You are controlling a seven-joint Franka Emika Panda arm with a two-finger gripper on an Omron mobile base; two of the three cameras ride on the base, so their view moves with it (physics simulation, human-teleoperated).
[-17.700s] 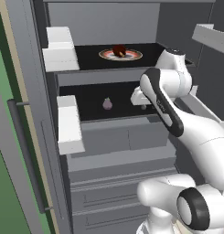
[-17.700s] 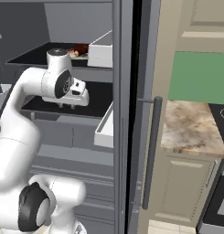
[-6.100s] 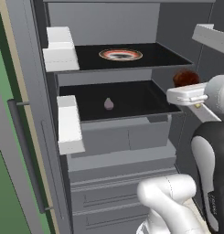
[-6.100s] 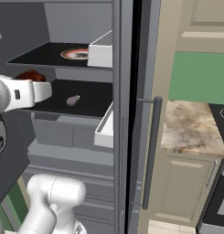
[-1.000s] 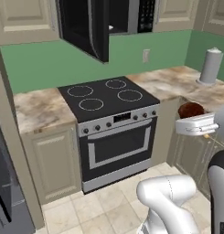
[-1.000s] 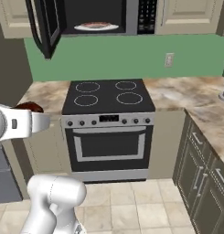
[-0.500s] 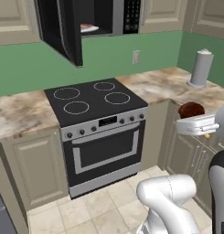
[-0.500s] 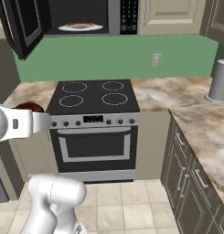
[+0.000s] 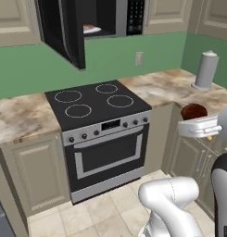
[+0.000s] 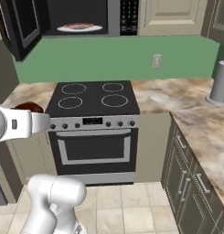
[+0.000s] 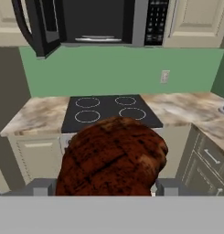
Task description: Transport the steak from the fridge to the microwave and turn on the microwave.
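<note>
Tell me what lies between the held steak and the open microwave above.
In the hand view, the black stove lies between the steak in the gripper and the microwave; above the stove, only bare green wall.

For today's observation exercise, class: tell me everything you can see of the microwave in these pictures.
The microwave is a wide black box with grey trim, mounted high between pale cabinets, directly above the black stove. Its dark-glass door hangs swung open to the left. Inside, a flat round plate with a reddish rim rests on the floor of the cavity. A keypad of small white buttons runs down the right side of its front. Nothing else touches it.
</note>
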